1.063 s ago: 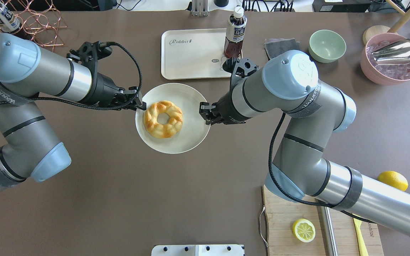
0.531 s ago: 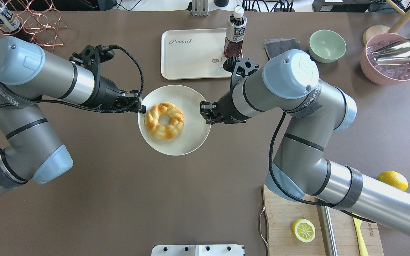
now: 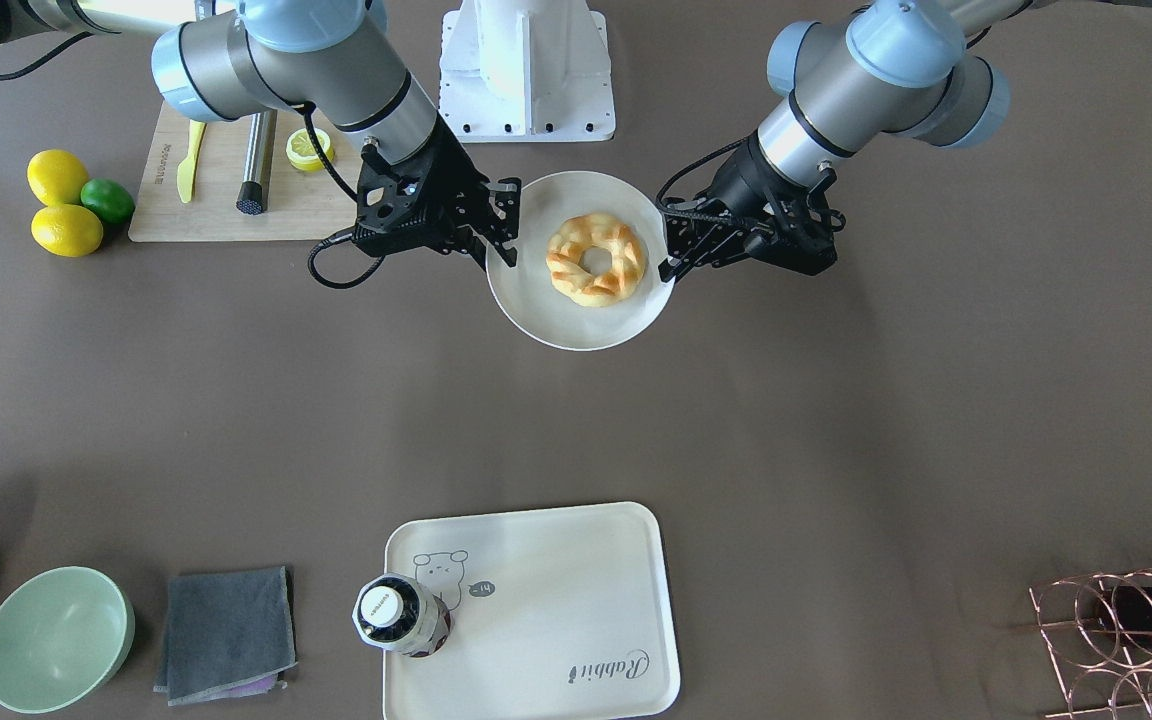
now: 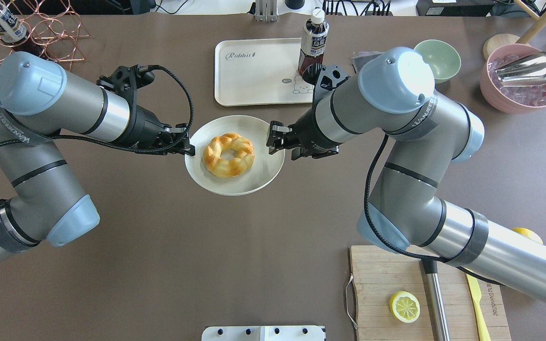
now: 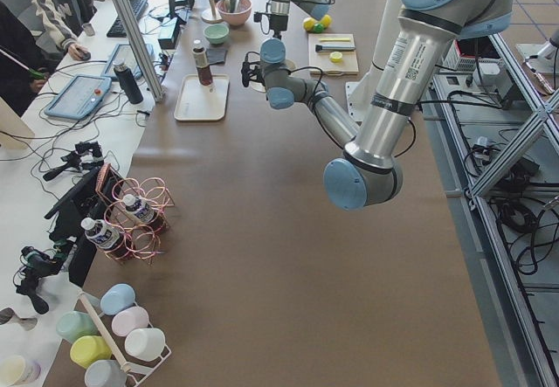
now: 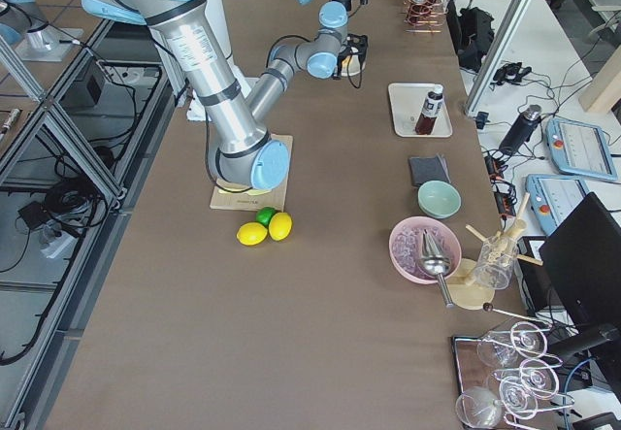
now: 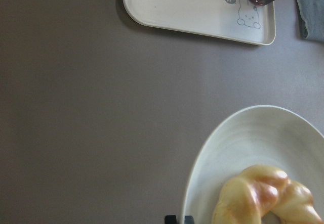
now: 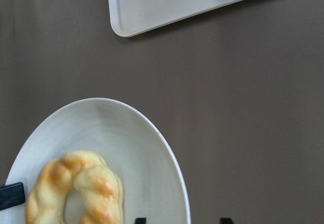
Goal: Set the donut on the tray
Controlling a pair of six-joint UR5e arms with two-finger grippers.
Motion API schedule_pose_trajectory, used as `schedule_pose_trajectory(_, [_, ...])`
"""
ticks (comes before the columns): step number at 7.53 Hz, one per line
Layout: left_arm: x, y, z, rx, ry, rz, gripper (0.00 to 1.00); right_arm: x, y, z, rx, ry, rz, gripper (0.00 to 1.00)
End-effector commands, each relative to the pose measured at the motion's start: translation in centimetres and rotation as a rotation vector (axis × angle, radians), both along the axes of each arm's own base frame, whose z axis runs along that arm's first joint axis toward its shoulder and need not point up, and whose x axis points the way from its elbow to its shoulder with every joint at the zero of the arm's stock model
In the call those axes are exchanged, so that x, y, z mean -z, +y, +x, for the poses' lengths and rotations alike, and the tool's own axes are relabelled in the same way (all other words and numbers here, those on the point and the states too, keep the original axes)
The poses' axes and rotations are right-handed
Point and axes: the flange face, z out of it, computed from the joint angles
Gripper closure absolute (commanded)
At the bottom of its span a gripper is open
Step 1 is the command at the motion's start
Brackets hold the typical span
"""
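The donut [image 4: 229, 155], a golden twisted ring, lies on a round off-white plate [image 4: 235, 184]; it also shows in the front view [image 3: 596, 258] and in both wrist views [image 7: 268, 198] [image 8: 76, 188]. The plate looks tilted. My left gripper [image 4: 190, 150] is shut on the plate's left rim. My right gripper [image 4: 273, 137] is open, and its fingers straddle the plate's right rim [image 8: 185, 204]. The cream tray [image 4: 249, 80] with the bear drawing lies just beyond the plate, with no donut on it.
A dark tea bottle [image 4: 313, 42] stands on the tray's right part. A green bowl [image 4: 436, 54], a grey cloth [image 3: 226, 630] and a pink bowl [image 4: 522, 85] are at the back right. A cutting board with a lemon half [image 4: 404, 306] lies at the front right.
The plate has shifted slightly right and now looks tilted. The donut has slid right on it. The right gripper has moved toward the tray, further over the plate's rim.
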Motion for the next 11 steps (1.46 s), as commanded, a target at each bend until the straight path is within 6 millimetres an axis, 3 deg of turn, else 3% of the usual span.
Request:
schedule_pose_trajectory(1, [-0.4,-0.2,0.2,0.002,-0.006,-0.018,1.00,0.5,-2.9,4.7,0.031,-0.028,-0.075,0.00])
schedule_pose_trajectory(3, [-0.7,-0.8,0.9,0.003,-0.016,-0.029,1.00,0.4,-5.4,10.0,0.066,-0.071,-0.126,0.00])
schedule_pose_trajectory(5, [0.0,-2.3,2.2,0.015,-0.018,-0.051,1.00,-3.2,-5.6,15.7,0.038,-0.071,-0.163,0.00])
schedule_pose_trajectory(7, [0.0,-5.5,-0.3,0.078,-0.019,-0.064,1.00,-7.1,-5.8,18.2,0.005,-0.037,-0.189,0.00])
schedule_pose_trajectory(8, [-0.1,-7.1,-0.6,0.102,-0.026,-0.082,1.00,-9.9,-5.5,19.7,0.007,-0.009,-0.166,0.00])
schedule_pose_trajectory(9, [0.3,-8.7,-0.4,0.123,-0.026,-0.110,1.00,-14.3,-5.2,21.7,0.014,0.040,-0.138,0.00])
schedule_pose_trajectory(11, [1.2,-11.5,0.7,0.156,-0.030,-0.163,1.00,-24.4,-3.9,27.9,0.035,0.149,-0.079,0.00])
